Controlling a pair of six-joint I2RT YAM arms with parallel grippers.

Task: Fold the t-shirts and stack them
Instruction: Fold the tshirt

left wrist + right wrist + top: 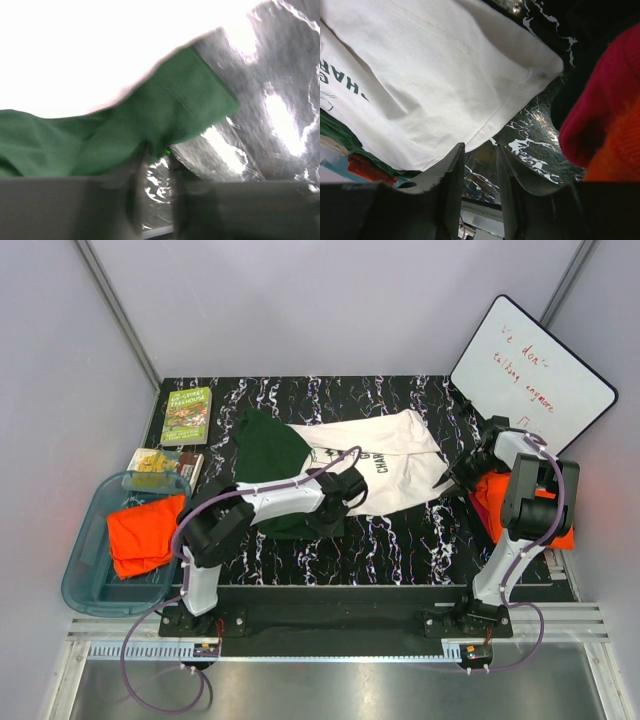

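The cream t-shirt point(400, 455) with dark green sleeves point(265, 445) and a black print lies spread on the black marbled table. My left gripper point(348, 490) is over its near middle. In the left wrist view, which is blurred, it point(156, 150) is closed on the edge of a green sleeve point(165, 110) that lies on the table. My right gripper point(455, 478) is at the shirt's right edge. Its jaws point(480, 150) stand narrowly apart and empty beside the cream hem point(420, 75). One orange t-shirt point(487, 500) lies under the right arm and shows in the right wrist view point(615, 125). Another orange t-shirt point(140, 535) lies in the bin.
A blue plastic bin point(90, 590) stands off the table's left edge. A green book point(187, 415) and other books lie at the back left. A whiteboard point(530, 370) leans at the back right. Grey walls close in on three sides.
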